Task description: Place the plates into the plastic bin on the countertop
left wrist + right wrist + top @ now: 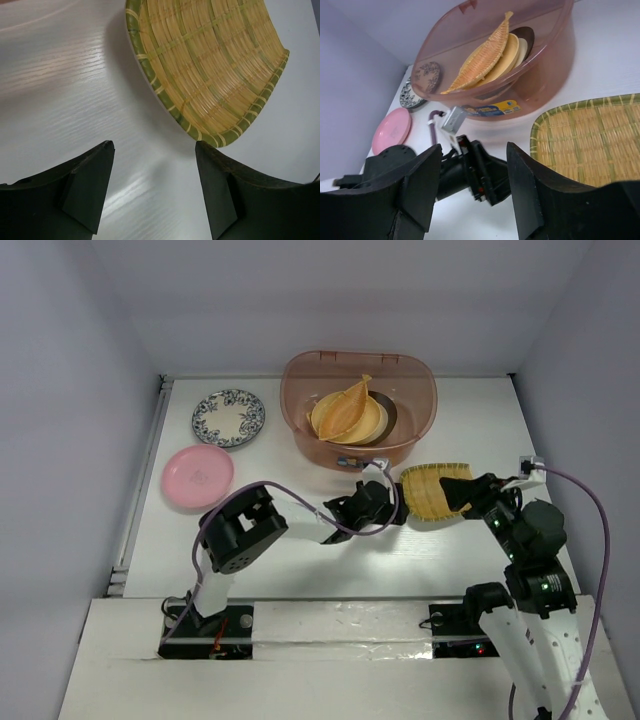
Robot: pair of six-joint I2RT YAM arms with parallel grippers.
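Top external: yellow ribbed plate (432,490) lies on the countertop (290,455), right of centre and just on the near side of the plastic bin (300,400), which sits mid far edge. Neither arm has it. Left gripper (154,150) is released, jaws spread with bare counter between them and the plate's green rim just ahead. Right gripper (475,150) is likewise spread and empty at the plate's right end, with the rim to one side of its fingers. The bin already holds the leaf-shaped plate (482,60), leaning on the orange round plate (507,57), with the cream dark-rimmed plate (522,47) behind them. Blue-and-white plate (229,417) sits toward the far left corner and pink plate (198,476) by the left edge, nearer; both are out of the bin. The step looks like picking up the yellow plate. To do it well, one arm only should take it, pinching the raised rim at a short end with one finger inside and one under. The other arm should back off, since the two are crowded. Lift well over the bin wall and lay the plate flat so the leaning leaf isn't knocked. The label (492,107) on the bin's side is blue and yellow, its writing too small to read.
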